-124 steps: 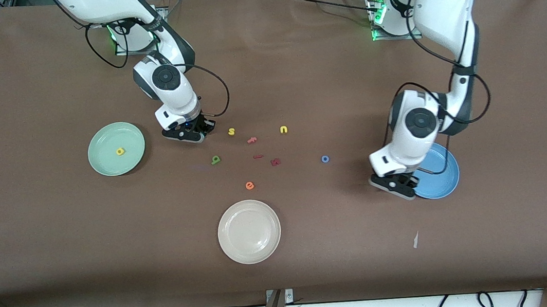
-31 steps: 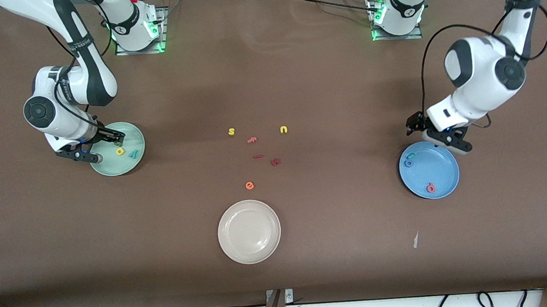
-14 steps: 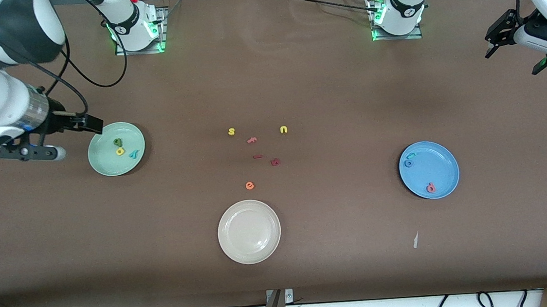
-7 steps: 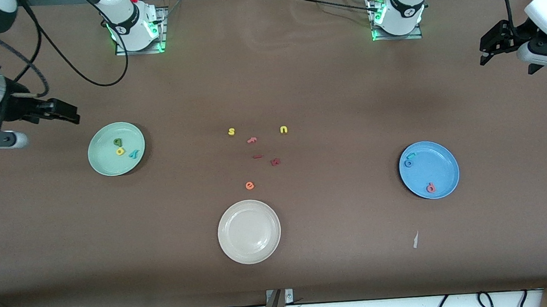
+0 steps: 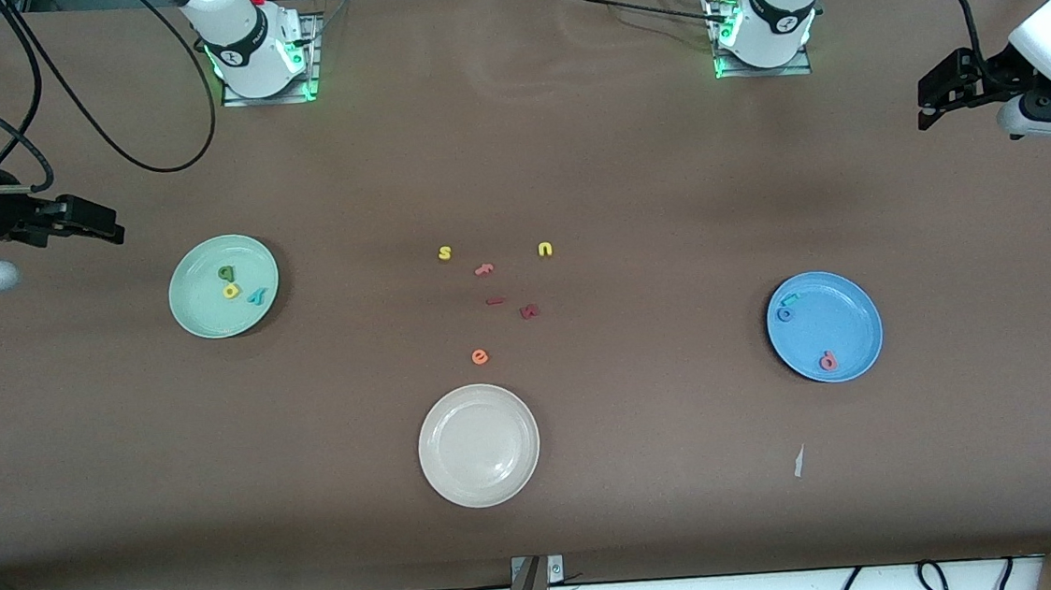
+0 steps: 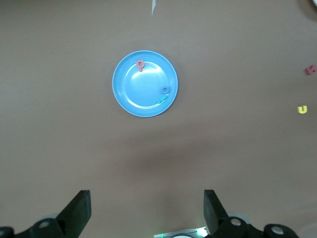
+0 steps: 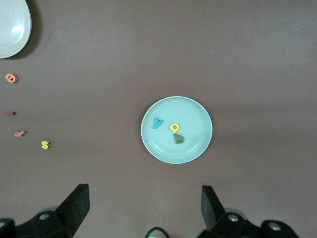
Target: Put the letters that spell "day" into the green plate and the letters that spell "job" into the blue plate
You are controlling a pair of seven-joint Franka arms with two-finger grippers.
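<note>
Green d (image 5: 226,274), yellow a (image 5: 231,291) and teal y (image 5: 256,295) lay in the green plate (image 5: 199,311); teal j (image 5: 789,299), blue o (image 5: 784,314) and pink b (image 5: 828,361) lay in the blue plate (image 5: 855,316). The right gripper (image 5: 98,225) and left gripper (image 5: 936,94) hung wide open and empty, raised high over the table's ends.

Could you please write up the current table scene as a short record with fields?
green plate: holds green d, yellow a, teal y
blue plate: holds teal j, blue o, pink b
cream plate: nothing in it
loose letters: yellow s, yellow u, orange e, three reddish pieces mid-table
left gripper: open, raised near its end of the table
right gripper: open, raised near its end of the table
task: both words look sorted
</note>
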